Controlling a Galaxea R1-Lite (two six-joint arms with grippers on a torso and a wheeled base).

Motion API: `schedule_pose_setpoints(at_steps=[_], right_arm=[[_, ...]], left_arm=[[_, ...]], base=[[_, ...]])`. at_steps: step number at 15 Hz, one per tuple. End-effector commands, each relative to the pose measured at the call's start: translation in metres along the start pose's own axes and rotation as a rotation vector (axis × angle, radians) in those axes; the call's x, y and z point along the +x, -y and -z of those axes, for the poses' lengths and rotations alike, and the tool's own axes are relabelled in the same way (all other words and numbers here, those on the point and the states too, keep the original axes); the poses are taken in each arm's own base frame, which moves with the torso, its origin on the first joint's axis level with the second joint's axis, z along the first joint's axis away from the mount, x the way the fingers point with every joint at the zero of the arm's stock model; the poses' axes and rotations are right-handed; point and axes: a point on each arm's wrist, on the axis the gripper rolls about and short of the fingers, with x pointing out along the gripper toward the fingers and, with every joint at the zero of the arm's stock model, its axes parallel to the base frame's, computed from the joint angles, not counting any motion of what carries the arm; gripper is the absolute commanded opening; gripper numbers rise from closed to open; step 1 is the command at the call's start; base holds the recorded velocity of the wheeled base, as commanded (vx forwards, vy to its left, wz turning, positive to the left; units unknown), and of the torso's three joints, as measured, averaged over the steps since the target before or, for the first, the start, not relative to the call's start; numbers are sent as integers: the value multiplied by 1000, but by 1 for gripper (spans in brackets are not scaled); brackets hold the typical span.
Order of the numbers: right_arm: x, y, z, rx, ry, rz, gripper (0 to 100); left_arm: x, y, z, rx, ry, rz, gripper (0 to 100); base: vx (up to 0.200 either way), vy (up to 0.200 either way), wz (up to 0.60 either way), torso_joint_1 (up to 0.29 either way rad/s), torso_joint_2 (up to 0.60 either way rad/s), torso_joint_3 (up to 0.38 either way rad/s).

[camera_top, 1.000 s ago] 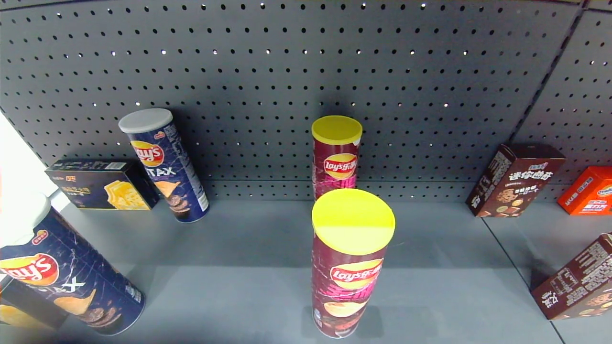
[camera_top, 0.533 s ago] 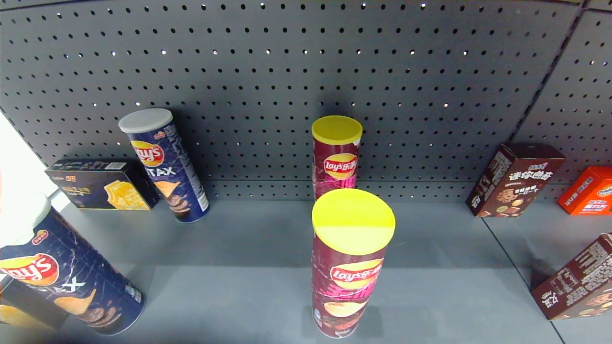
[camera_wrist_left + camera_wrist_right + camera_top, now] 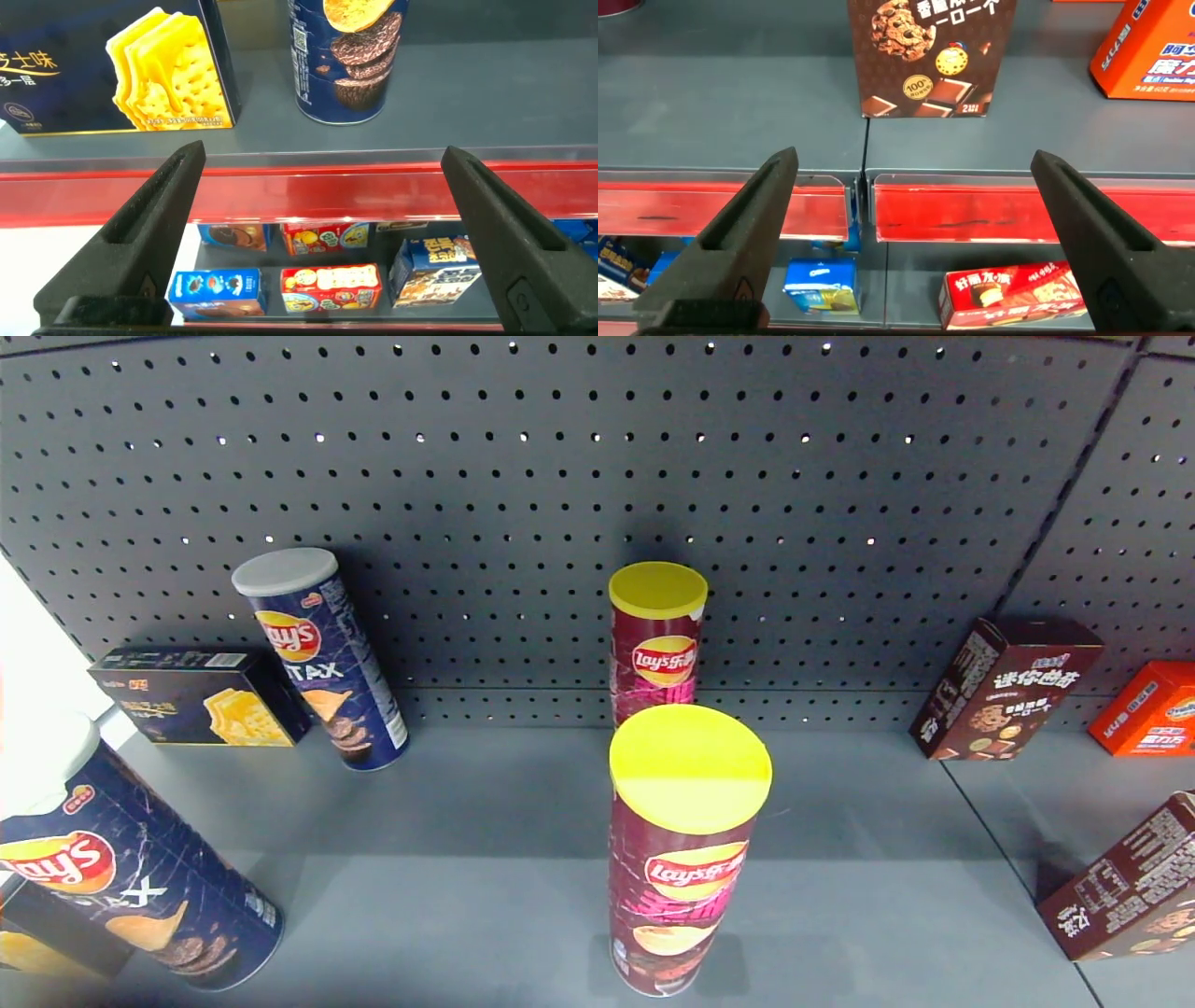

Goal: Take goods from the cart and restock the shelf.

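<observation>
Nothing moved since earlier frames. On shelf (image 3: 485,859), centre: front maroon can (image 3: 677,887) upright, long axis vertical, yellow lid up, oval logo facing out. second maroon can (image 3: 656,649) directly behind, at pegboard (image 3: 560,476). blue can (image 3: 322,663) stands to left, beside black cracker box (image 3: 201,695). left gripper (image 3: 322,154): jaws wide apart, holding nothing, at red front rail (image 3: 318,191). right gripper (image 3: 915,157): same, facing brown cookie box (image 3: 932,56).
</observation>
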Motion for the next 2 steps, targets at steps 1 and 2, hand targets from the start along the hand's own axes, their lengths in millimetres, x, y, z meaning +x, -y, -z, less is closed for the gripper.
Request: schedule_pose_setpoints(at_steps=[1, 2], right_arm=[[0, 0, 0, 0, 1, -1, 100], [0, 0, 0, 0, 1, -1, 100]], left_arm=[[0, 0, 0, 0, 0, -3, 100], [0, 0, 0, 0, 0, -3, 100]], base=[[0, 0, 0, 0, 0, 0], [0, 0, 0, 0, 0, 0]])
